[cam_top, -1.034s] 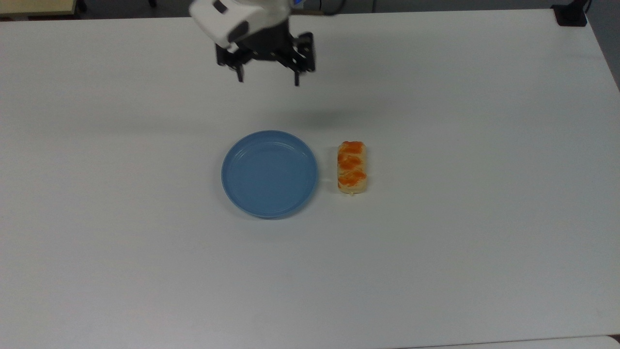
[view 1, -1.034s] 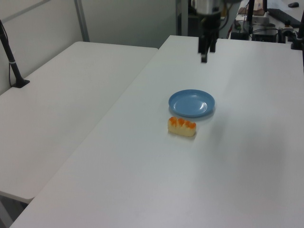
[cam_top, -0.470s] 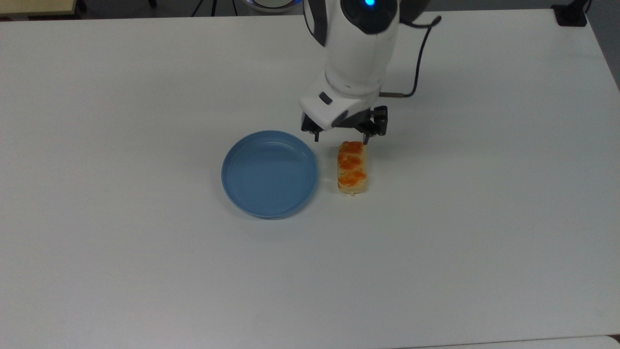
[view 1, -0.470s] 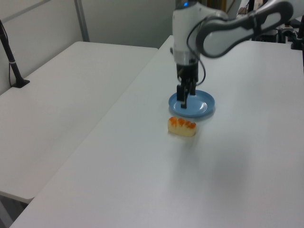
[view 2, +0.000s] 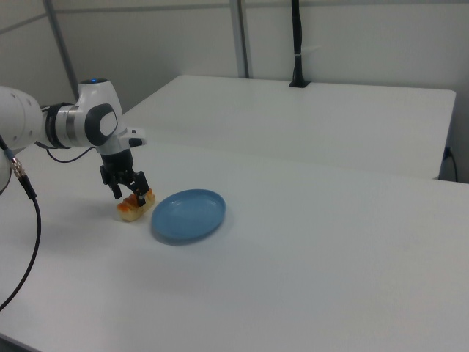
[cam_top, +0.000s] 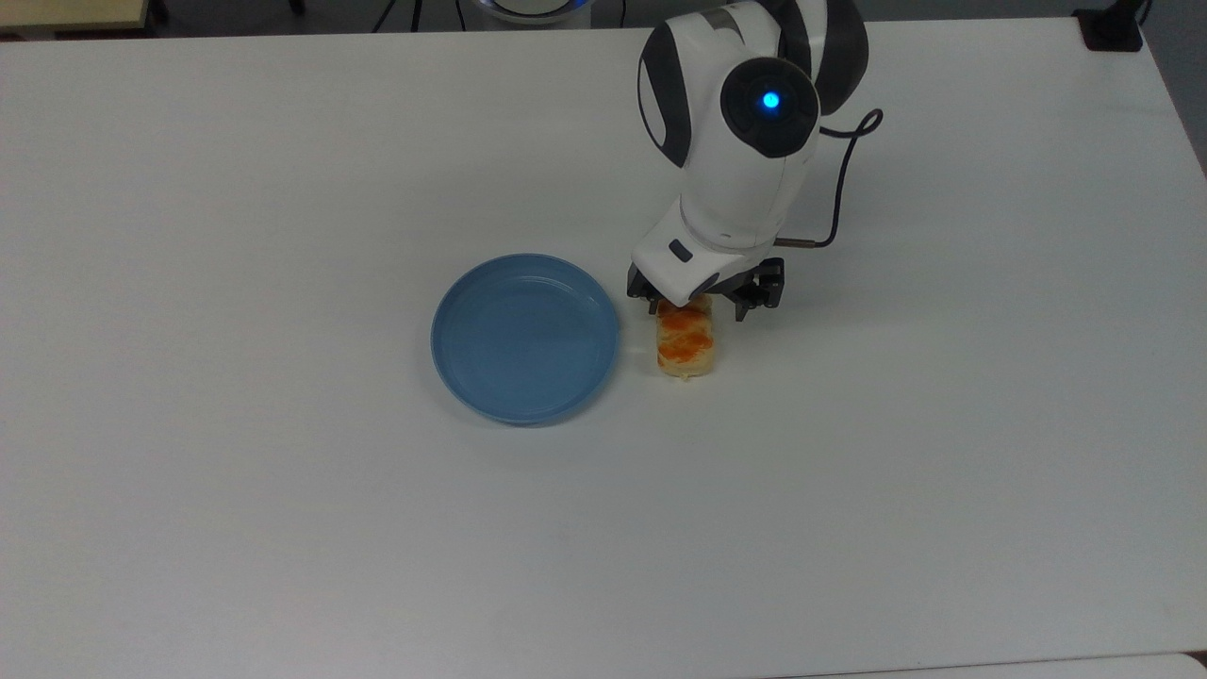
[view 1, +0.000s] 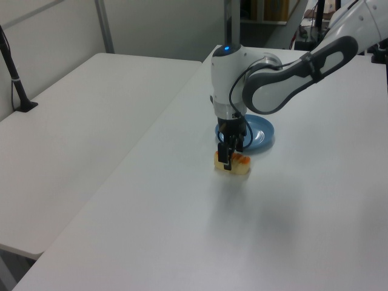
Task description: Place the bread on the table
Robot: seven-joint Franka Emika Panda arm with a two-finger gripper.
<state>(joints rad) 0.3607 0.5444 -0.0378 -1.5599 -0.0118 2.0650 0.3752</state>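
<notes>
Bread (cam_top: 686, 345) sits on the worktop (cam_top: 283, 528) directly under our tool (cam_top: 702, 309), long axis crosswise to the spread fingers straddling its far end; plate (cam_top: 524, 338) alongside.

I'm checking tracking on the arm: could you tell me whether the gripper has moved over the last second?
Yes. In the top view the gripper has come from the table's far edge toward the bread and now sits over the bread's far end.
</notes>
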